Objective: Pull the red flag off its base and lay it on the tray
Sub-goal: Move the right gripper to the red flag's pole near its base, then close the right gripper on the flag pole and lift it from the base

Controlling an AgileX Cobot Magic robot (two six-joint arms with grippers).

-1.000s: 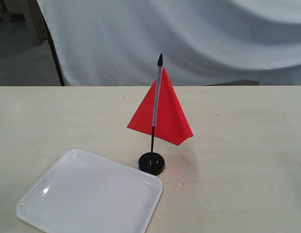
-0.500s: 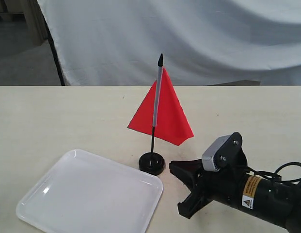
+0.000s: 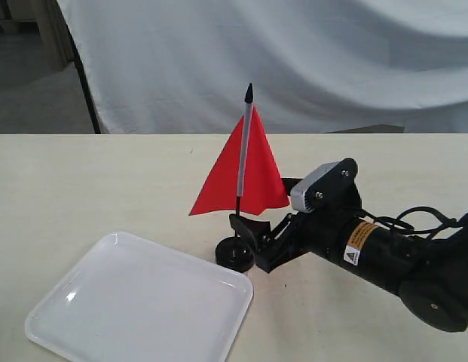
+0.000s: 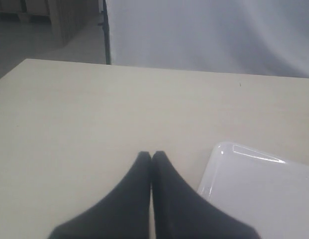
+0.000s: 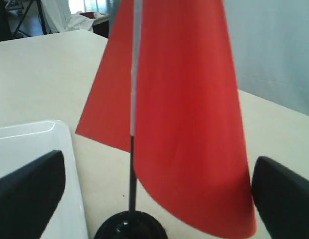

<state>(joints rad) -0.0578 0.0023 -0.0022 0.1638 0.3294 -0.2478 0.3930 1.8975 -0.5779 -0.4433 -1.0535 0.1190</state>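
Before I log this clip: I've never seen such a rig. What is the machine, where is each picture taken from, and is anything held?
It is a robot with two arms, each ending in a two-fingered gripper. One picture comes from a camera off the arms, the other two from cameras on each wrist. On the pale table are a white tray and a red flag standing upright in its black base. The right gripper is open, its jaws either side of the flag's stick; nothing is held. The left gripper is shut and empty, above the table near the tray.
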